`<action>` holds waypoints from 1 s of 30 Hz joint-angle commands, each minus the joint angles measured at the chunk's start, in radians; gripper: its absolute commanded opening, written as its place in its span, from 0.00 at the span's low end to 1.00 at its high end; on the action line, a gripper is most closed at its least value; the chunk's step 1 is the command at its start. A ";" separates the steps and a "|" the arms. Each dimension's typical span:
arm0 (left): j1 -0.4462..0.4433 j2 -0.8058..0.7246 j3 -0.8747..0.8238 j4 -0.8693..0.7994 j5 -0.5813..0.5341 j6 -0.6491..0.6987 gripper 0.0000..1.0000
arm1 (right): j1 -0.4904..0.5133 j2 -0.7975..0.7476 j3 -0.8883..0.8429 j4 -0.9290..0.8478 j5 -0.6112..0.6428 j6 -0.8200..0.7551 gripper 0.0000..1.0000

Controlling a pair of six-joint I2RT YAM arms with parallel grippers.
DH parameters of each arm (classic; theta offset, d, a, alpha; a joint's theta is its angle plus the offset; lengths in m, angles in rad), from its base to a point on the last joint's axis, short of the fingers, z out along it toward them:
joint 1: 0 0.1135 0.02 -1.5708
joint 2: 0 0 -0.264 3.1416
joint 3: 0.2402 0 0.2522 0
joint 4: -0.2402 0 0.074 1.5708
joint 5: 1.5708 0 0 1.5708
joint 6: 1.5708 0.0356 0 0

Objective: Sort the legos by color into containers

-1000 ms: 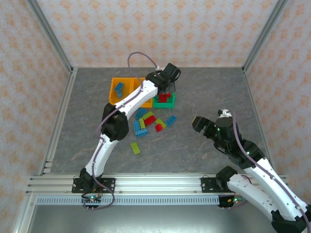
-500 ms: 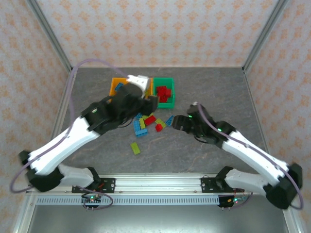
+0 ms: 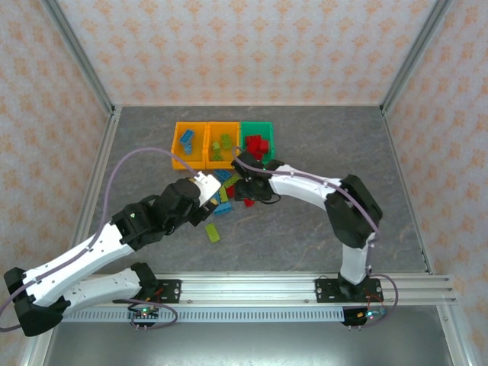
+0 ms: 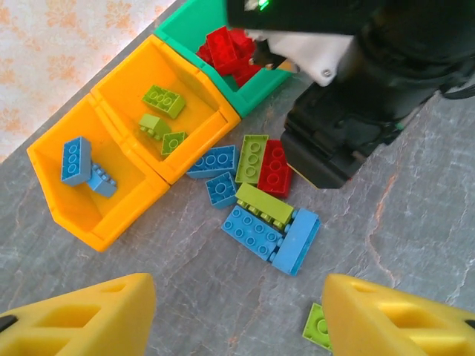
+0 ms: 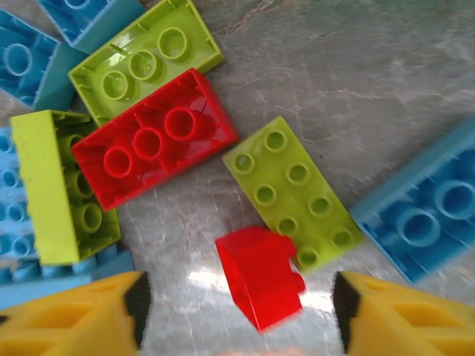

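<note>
The right hand [image 5: 239, 300] is released, spread wide. A small red studded plastic brick [image 5: 260, 276] lies centred within its gap, on the tabletop [image 5: 356, 67].

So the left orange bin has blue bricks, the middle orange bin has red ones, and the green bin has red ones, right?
No: the middle orange bin holds lime green bricks, not red; the left wrist view shows it. Blue bricks in the left orange bin and red bricks in the green bin are right.

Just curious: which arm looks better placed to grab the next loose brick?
The right. The right hand, open, sits low over the pile, fingers either side of a small red brick. The left hand, also open, hangs higher and farther back.
</note>
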 commanded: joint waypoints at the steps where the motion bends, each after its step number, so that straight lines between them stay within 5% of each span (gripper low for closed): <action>1: 0.002 -0.005 -0.006 0.011 -0.007 0.067 0.62 | 0.008 0.026 0.032 -0.029 0.020 -0.003 0.58; 8: 0.002 -0.031 -0.032 0.033 -0.014 0.074 0.62 | 0.020 0.058 0.007 -0.037 0.023 0.007 0.57; 24: 0.003 -0.032 -0.051 0.042 -0.044 0.080 0.62 | 0.028 0.069 -0.009 -0.019 -0.006 0.026 0.32; 30: 0.004 -0.047 -0.048 0.020 0.036 0.106 0.62 | 0.028 -0.106 -0.099 0.079 0.015 0.053 0.20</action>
